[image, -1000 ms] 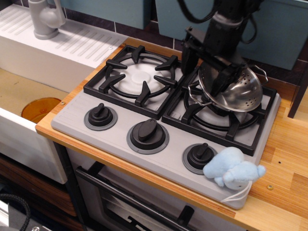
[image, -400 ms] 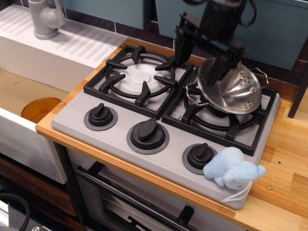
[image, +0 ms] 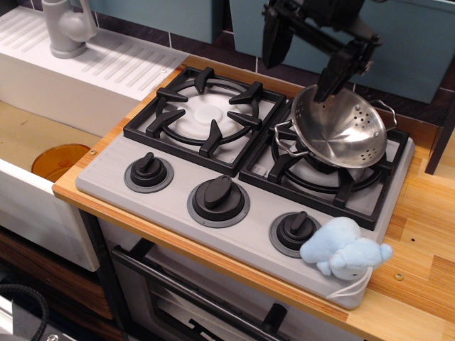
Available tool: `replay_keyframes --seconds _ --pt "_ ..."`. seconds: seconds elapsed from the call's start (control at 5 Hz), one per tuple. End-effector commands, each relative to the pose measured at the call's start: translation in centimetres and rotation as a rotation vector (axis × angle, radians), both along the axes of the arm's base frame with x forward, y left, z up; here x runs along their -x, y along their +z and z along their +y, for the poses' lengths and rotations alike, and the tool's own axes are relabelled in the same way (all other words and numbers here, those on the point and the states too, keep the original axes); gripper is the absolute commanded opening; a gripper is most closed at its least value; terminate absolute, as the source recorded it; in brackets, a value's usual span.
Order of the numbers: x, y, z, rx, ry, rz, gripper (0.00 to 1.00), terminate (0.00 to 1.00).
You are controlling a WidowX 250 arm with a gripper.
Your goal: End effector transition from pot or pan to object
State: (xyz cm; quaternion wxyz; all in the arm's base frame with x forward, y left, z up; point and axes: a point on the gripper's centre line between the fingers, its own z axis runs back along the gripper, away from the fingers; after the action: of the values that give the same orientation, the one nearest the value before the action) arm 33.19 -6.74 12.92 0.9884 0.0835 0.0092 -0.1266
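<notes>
**Gripper clear of colander, plush toy ahead**

Above the right rear burner, the gripper hangs with its two flat fingers spread wide, holding nothing; one fingertip sits just over the colander rim, contact uncertain. Colander rests tilted on the grate. Light blue plush toy lies on the stove's front right corner, beside the right-hand knob, well apart from the gripper, nearer the camera and slightly right. Its long axis runs roughly left-right.
</notes>
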Motion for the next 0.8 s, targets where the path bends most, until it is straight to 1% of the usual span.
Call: replay_keyframes --seconds 0.0,0.2,0.6 --pt "3.2 0.7 -2.7 0.021 0.038 -0.016 1.0 0.0" --pt "4.8 -0.4 -4.7 0.03 0.064 -0.023 1.0 0.0" --pt "7.5 -3.5 -7.4 0.04 0.094 -0.087 1.0 0.0"
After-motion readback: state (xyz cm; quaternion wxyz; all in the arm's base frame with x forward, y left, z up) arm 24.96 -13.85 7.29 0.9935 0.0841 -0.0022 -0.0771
